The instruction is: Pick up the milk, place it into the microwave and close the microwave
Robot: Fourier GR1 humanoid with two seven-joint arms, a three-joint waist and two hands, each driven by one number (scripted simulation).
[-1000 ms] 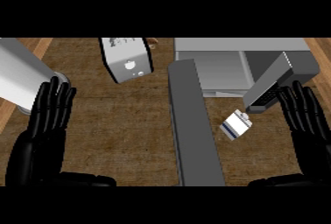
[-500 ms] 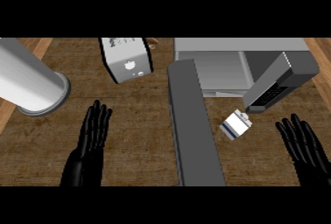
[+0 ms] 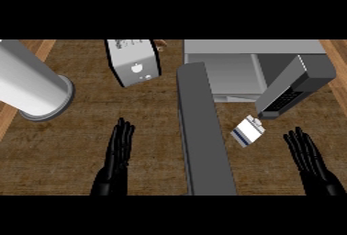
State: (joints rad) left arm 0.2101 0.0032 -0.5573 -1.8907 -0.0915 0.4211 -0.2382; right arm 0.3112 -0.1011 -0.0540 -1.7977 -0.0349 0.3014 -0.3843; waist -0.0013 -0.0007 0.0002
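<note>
The wooden counter (image 3: 81, 137) is carrying everything in view. Toward its far right corner the microwave (image 3: 230, 69) is standing with its cavity exposed, and its open door (image 3: 203, 137) is reaching out as a long grey slab toward the near edge, splitting the counter into 2 work zones. A large grey cylinder (image 3: 30, 87) is standing near the left edge, and a white toaster-like appliance (image 3: 136, 62) is sitting at the far edge, left of the microwave.

The milk (image 3: 248, 130), a small white carton with a dark blue band, is standing upright on the counter just right of the door and just below the microwave's dark control panel (image 3: 288, 94). Its long axis is running straight up.

The right hand (image 3: 310, 158) is showing at the near right edge, on the carton's side of the door, fingers straight and slightly spread, holding nothing. The carton is standing forward and to the left of those fingertips, near but apart. The left hand (image 3: 119, 153) is resting left of the door, fingers straight and together, also holding nothing; the door is standing between it and the carton.

Judgement: the right hand is the nearer and unobstructed one, so the pick falls to it. The carton's closeness to the door likely calls for an approach from the right.
</note>
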